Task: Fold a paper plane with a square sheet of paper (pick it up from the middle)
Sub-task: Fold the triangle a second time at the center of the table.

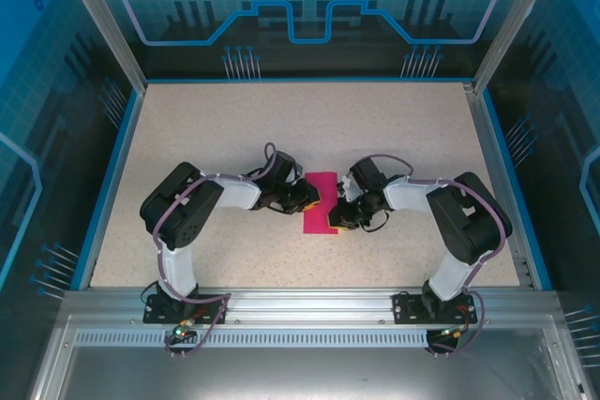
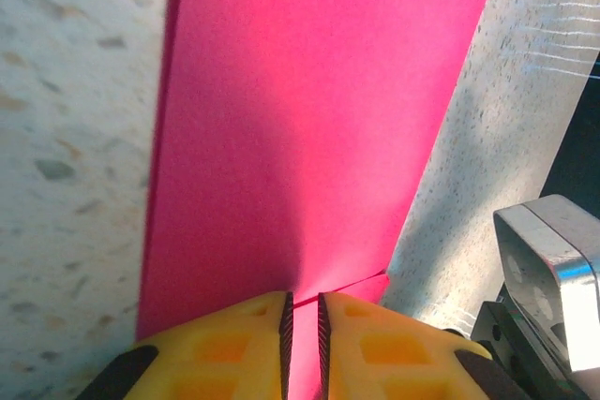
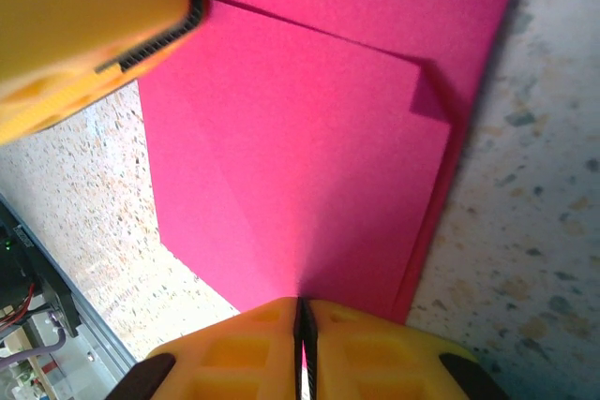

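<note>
Paper [image 1: 321, 196] is pinched by right hand [image 3: 302, 325].

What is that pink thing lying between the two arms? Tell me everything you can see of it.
It is a thin, matte, magenta-pink paper, plain and unmarked, folded over into a narrow strip with layered edges. It lies on the speckled table, midway between the two arms. The left gripper is slightly open over the paper and the right gripper pinches one long side, looking closed on the paper's edge.
</note>
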Robot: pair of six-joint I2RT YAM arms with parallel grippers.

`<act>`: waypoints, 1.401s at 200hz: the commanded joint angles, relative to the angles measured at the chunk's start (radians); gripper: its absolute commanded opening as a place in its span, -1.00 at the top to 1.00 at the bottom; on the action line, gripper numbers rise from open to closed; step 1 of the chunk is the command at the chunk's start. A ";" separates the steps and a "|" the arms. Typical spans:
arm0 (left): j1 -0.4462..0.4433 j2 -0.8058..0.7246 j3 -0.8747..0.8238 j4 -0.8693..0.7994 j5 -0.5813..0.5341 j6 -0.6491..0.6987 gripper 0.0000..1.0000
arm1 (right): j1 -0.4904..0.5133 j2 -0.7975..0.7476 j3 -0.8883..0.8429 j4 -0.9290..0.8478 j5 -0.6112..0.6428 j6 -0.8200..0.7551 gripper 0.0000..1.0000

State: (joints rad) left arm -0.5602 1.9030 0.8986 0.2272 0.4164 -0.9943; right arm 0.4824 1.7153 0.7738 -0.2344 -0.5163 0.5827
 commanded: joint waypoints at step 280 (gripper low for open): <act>-0.049 -0.058 0.057 -0.124 0.016 0.061 0.62 | -0.027 0.001 -0.017 -0.087 0.033 -0.003 0.74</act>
State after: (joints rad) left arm -0.6075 1.7844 0.9821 0.0624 0.4103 -0.9081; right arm 0.4767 1.7130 0.7738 -0.2413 -0.5243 0.5766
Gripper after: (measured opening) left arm 0.198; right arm 0.131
